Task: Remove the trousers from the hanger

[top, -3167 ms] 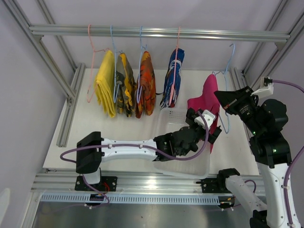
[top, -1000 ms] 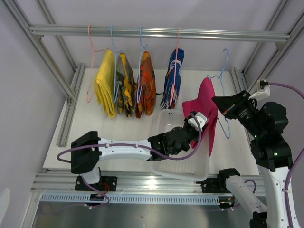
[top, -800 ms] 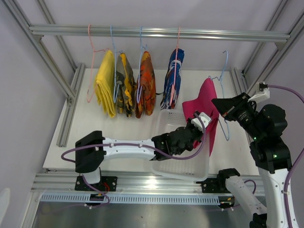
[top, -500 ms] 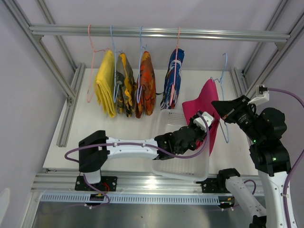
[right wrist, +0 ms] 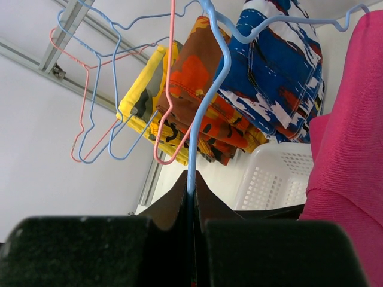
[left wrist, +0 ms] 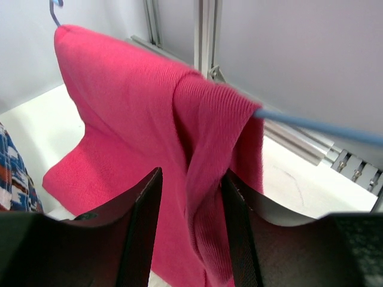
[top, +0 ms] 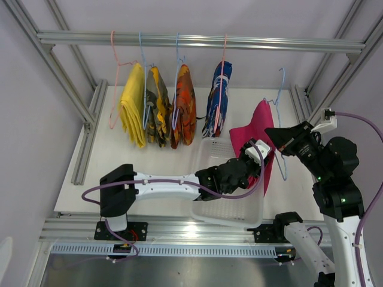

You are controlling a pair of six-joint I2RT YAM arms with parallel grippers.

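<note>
**Left pincer** [top: 258, 156] — partly open. In the left wrist view its two fingers [left wrist: 139, 239] stand on either side of a hanging fold of the pink trousers [left wrist: 131, 113]. The fold lies against the inner face of one finger. A gap shows between the fold and the other finger, so the cloth is not clamped.

**Right pincer** [right wrist: 191, 190] — clenched on the blue hanger [right wrist: 191, 170]. The wire runs straight out from between the closed fingertips, with no gap on either side.

**Pink trousers.** They are draped over the blue hanger, whose wire comes out of the fold in the left wrist view. In the top view the garment hangs at the right of the table [top: 108, 155], at the far right corner of the white basket [top: 233, 209]. The left pincer partly hides it there.

**Blue hanger.** In the top view its hook sits below the rail [top: 203, 40] and apart from it. The hanger is carried by the right pincer.

**Other trousers.** Four garments hang from the rail, to the left of the pink pair. From left to right:
- yellow trousers [top: 133, 104]
- olive camouflage trousers [top: 157, 107]
- orange camouflage trousers [top: 184, 107]
- blue patterned trousers [top: 218, 98]

The lower edge of the blue patterned pair hangs just above the far wall of the basket.
</note>
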